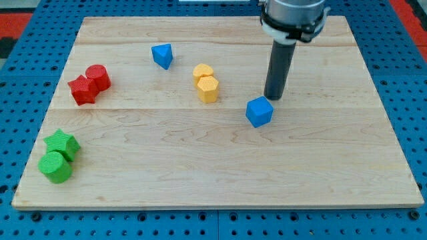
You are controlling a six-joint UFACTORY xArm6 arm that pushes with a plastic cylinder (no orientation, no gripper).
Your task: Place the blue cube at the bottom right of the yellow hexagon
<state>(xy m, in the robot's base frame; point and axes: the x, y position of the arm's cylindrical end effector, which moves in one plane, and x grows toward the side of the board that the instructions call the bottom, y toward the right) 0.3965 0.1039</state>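
The blue cube (259, 111) lies on the wooden board, right of centre. The yellow hexagon (208, 89) sits to its upper left, touching a second yellow block (203, 71) just above it. My tip (272, 97) rests on the board just above and to the right of the blue cube, very close to its top right corner; I cannot tell if it touches. The rod rises towards the view's top.
A blue triangular block (162, 55) lies at the upper left of the yellow pair. Two red blocks (90, 84) sit near the left edge. A green star (62, 143) and a green cylinder (55, 167) sit at the lower left. The board (300, 173) lies on a blue pegboard.
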